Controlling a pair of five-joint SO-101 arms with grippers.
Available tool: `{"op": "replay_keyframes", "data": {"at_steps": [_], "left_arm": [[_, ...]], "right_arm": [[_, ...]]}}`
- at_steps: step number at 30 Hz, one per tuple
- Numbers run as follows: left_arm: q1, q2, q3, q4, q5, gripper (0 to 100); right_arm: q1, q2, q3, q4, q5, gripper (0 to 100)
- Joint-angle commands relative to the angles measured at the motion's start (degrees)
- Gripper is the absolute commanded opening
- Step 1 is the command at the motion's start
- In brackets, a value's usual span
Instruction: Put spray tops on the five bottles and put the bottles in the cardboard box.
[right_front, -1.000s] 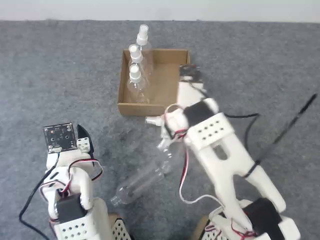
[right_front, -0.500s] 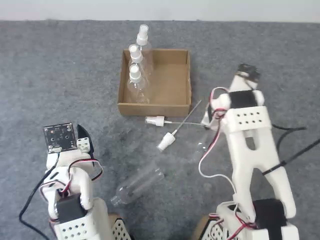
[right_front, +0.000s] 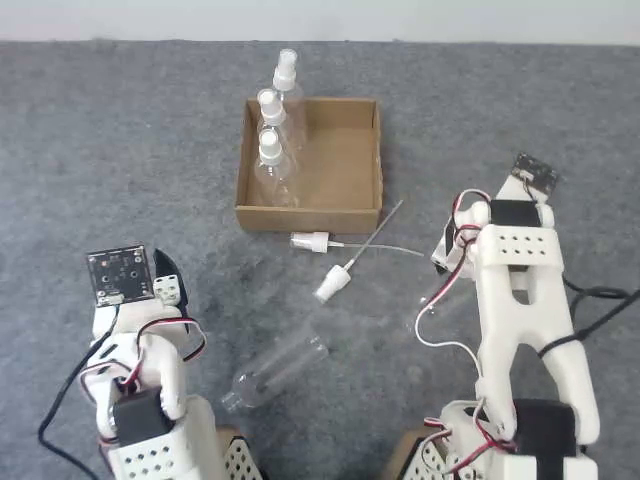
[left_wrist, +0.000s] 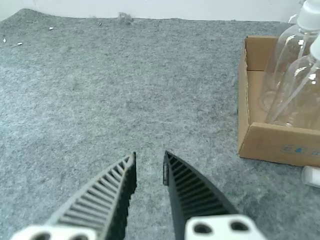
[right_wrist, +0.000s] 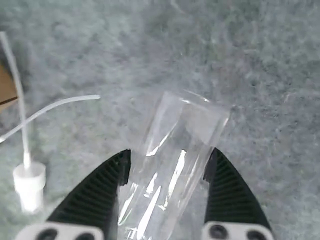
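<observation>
Three bottles (right_front: 272, 165) are stood along the 9 o'clock wall inside the cardboard box (right_front: 350, 215). Two spray tops (right_front: 333, 284) are laid just at its 6 o'clock. A fourth bottle (right_front: 275, 372) is laid farther off at 7 o'clock, a fifth bottle (right_wrist: 170, 165) at 4 o'clock.

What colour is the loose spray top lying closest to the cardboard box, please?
The spray top is white, best seen in the high view.

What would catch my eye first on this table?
Three spray-topped bottles stand at the cardboard box's left wall. The right gripper clasps a clear uncapped bottle, and two loose spray tops lie on the carpet just in front of the box.
</observation>
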Motion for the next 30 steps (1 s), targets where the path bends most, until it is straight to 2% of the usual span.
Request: {"op": "replay_keyframes", "data": {"at_steps": [1,3,7,9,18,30], "left_arm": [[-0.18,-0.7,-0.75,-2.02,0.62,9],[-0.18,-0.7,-0.75,-2.02,0.62,9],[-0.09,-0.7,-0.75,-2.02,0.53,9],[-0.09,-0.7,-0.75,-2.02,0.53,9],[-0.09,-0.7,-0.75,-2.02,0.53,9],[-0.09,-0.7,-0.75,-2.02,0.53,9]], "right_arm": [[1.19,-3.38,0.97,-3.82,-0.79,10.9],[1.36,-3.38,2.11,-5.93,-2.81,10.6],[1.27,-3.38,4.31,-9.63,-16.18,10.6],[1.01,-3.38,4.92,-10.59,-19.96,10.7],[0.92,-2.95,5.1,-10.42,-27.52,10.8],[1.27,-3.03,5.01,-10.24,-32.0,11.0]]}}
